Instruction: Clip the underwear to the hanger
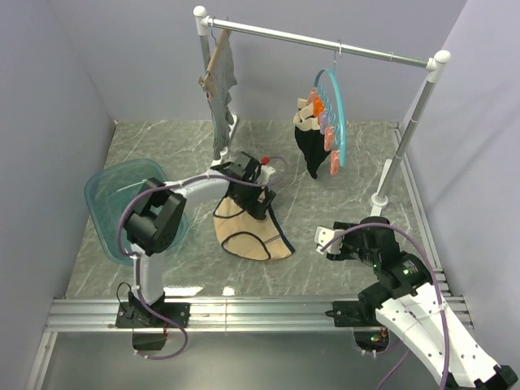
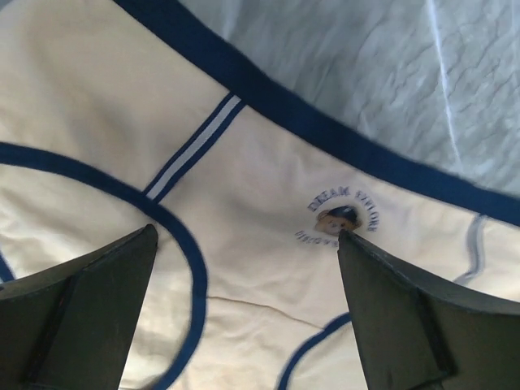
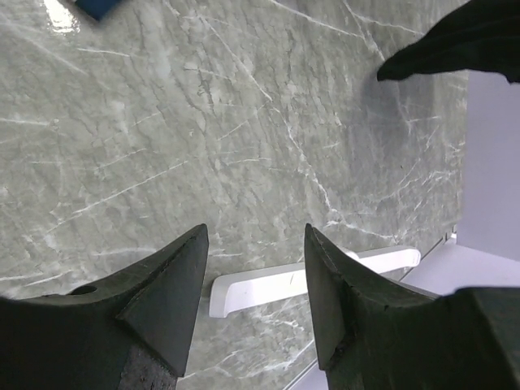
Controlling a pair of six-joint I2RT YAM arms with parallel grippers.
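The tan underwear (image 1: 244, 236) with dark trim lies flat on the marble floor near the middle. In the left wrist view it fills the frame as cream fabric (image 2: 252, 162) with blue trim and a small printed logo. My left gripper (image 1: 258, 203) is open and points down at its upper part, with the fabric between the spread fingers (image 2: 245, 231). The teal ring hanger (image 1: 339, 122) with orange and pink clips hangs from the rail at the back right. My right gripper (image 1: 328, 239) is open and empty (image 3: 256, 229), raised over the floor at the right.
A teal basin (image 1: 114, 203) sits at the left by the left arm. A grey striped garment (image 1: 219, 93) hangs on a wooden hanger at the rail's left end. Black underwear (image 1: 309, 150) hangs from the teal hanger. The rack's white foot (image 3: 309, 280) lies beyond my right fingers.
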